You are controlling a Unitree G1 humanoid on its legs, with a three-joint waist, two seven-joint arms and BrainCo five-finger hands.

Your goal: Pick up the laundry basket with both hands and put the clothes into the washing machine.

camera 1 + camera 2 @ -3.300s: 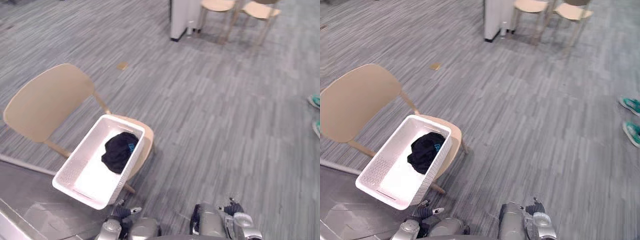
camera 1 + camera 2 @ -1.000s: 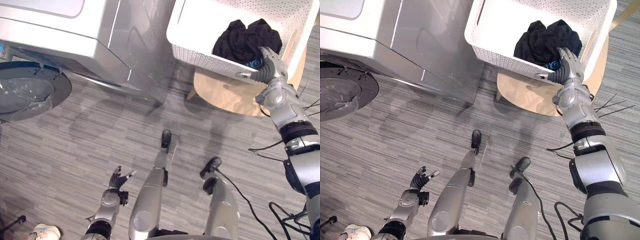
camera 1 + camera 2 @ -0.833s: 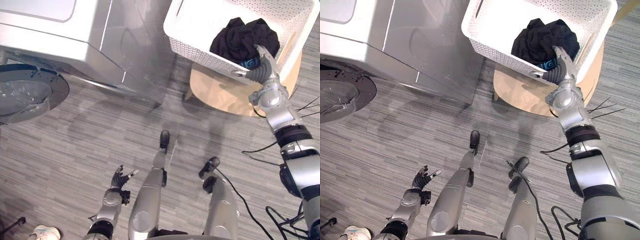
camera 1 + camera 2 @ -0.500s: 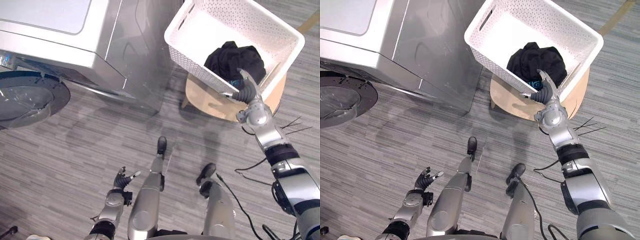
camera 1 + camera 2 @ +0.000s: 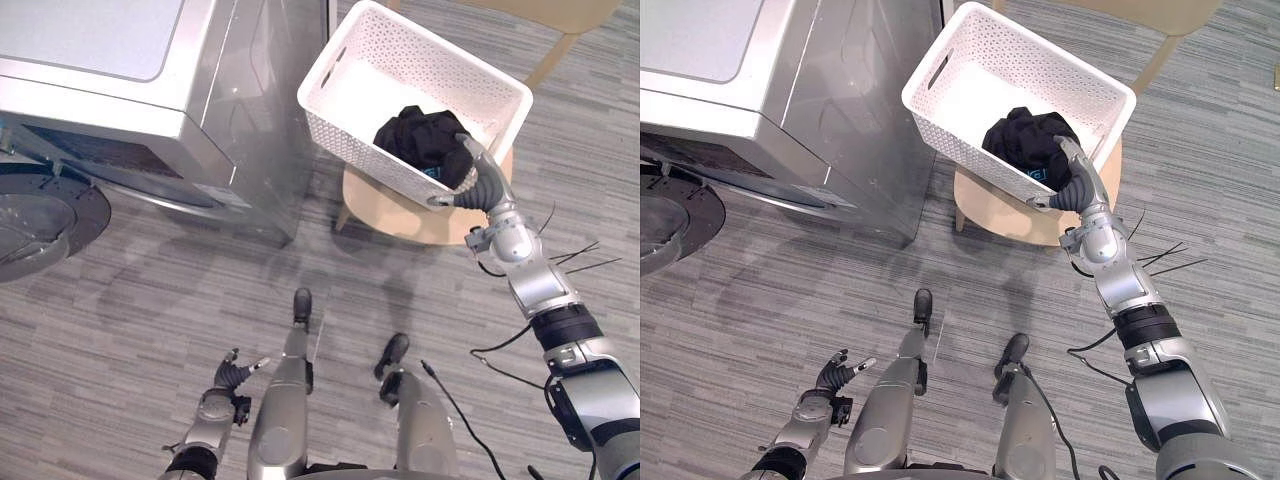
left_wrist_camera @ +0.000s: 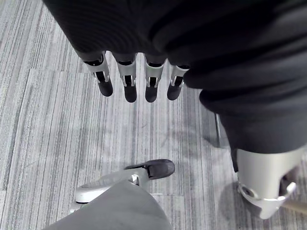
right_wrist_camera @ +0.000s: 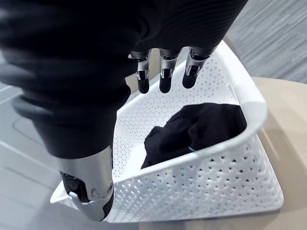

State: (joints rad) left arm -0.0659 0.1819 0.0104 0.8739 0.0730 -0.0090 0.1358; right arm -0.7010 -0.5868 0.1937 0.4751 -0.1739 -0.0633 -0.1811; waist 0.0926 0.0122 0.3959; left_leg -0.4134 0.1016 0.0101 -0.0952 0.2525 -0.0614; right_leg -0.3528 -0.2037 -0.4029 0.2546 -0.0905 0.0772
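A white perforated laundry basket (image 5: 362,150) stands on a tan wooden chair seat (image 5: 395,215), next to the washing machine (image 5: 110,70). A black garment (image 5: 420,135) lies bunched at the basket's near right end. My right hand (image 5: 482,186) is raised at the basket's near rim beside the garment. Its fingers (image 7: 164,76) are straight, spread above the basket and hold nothing. The garment (image 7: 196,129) lies below them, inside the rim (image 7: 252,103). My left hand (image 5: 236,373) hangs low by my side with straight fingers (image 6: 125,82) over the floor.
The silver washing machine's round door (image 5: 30,220) hangs open at the far left, low down. The chair's back (image 5: 545,12) rises behind the basket. Grey striped carpet (image 5: 150,300) covers the floor between the machine and me.
The camera has swung from the chair to look down past the machine. My right hand rose to the basket's near rim and is still moving. The left hand stays low.
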